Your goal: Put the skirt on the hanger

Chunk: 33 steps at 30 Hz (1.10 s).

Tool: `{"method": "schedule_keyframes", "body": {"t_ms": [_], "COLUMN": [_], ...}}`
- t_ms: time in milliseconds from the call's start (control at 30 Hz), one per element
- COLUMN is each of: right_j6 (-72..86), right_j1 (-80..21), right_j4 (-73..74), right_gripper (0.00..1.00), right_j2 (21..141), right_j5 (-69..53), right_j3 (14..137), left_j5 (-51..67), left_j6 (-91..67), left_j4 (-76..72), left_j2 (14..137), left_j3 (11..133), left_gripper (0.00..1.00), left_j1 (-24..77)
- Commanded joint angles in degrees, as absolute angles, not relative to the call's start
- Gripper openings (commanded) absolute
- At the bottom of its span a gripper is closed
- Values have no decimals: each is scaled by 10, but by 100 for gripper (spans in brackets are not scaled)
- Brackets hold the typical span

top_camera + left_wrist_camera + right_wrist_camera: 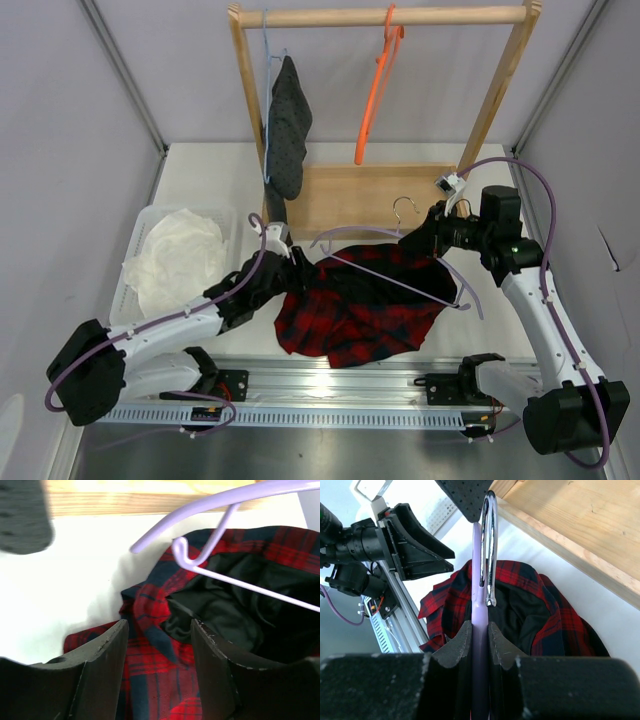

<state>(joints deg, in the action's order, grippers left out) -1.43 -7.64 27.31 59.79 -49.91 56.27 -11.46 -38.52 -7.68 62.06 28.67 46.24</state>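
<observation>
The right gripper (pixel 480 630), reaching in from the right, clamped the hanger (pixel 225 496) below its hook (pixel 490 545); the left gripper (pixel 157 627) stretched low, jaws apart, over the skirt (pixel 350 320)

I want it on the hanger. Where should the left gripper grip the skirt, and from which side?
Probably the raised plaid edge of the skirt beside its black lining, from above on the left. That fold stands up, and the open left gripper hangs over it.

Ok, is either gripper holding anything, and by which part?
Right gripper is shut on the hanger at its neck, just below the hook. Left gripper is open over the skirt, holding nothing.
</observation>
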Motion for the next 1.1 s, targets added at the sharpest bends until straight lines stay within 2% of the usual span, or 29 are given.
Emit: {"method": "schedule_keyframes", "body": {"t_ms": [0,267,433,533,733,833,933,967,1067], "right_j6": [-3,-3,-3,-3,-3,9,12,13,14], "right_j1": [-74,-74,-74,-76,-75,-76,-76,-76,-77], "right_j4": [243,248,243,242,238,234,229,228,228], "right_gripper": [0,0,0,0,0,0,0,0,0], "right_j2": [593,597,599,600,599,599,598,599,600], "right_j5": [-504,-505,-506,-506,-507,-506,-507,-508,-510], "right_j3": [575,583,578,577,574,571,570,570,571], "left_j5": [-138,-121,-113,-125,-124,-113,-109,-112,-137], "left_j6": [-386,-423,-463,-499,-521,-530,-544,-547,-553], "left_j4": [-68,-171,-290,-400,-487,-511,-550,-555,-546], "left_j2": [630,679,720,722,744,765,787,790,787], "left_j3": [286,244,215,170,148,148,147,147,149], "left_gripper": [59,60,59,57,54,47,29,17,0], "left_j1": [466,465,465,465,465,465,465,466,465]}}
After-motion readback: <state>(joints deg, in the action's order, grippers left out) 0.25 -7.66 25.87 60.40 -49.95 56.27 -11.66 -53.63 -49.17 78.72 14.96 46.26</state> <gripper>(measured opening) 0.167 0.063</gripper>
